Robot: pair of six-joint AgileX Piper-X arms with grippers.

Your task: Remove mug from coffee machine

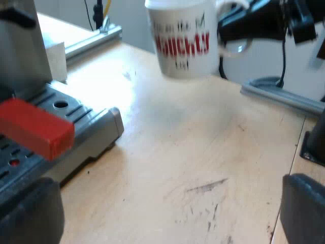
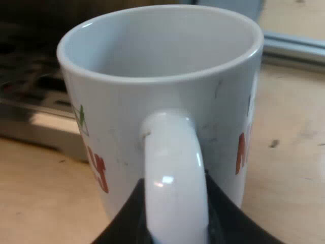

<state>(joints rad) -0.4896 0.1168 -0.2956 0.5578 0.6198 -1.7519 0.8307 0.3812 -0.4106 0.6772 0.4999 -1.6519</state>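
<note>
A white mug (image 1: 182, 40) with red lettering hangs just above the wooden table (image 1: 203, 152), away from the espresso machine's drip tray (image 1: 84, 119). My right gripper (image 1: 254, 23) holds it by the handle. Seen from the right wrist, the mug (image 2: 162, 101) is empty, and the right gripper (image 2: 175, 226) is shut on its handle (image 2: 175, 168), one black finger (image 2: 124, 218) on each side. My left gripper (image 1: 167, 218) is open and empty, low over the table beside the drip tray. The holder's red handle end (image 1: 35, 127) sticks out over the tray.
The machine's metal body (image 1: 18, 46) rises above the tray. Aluminium rails (image 1: 284, 96) run along the table's edge beyond the mug. A black base (image 1: 315, 142) stands at the table's edge. The machine's tray (image 2: 35, 101) lies behind the mug.
</note>
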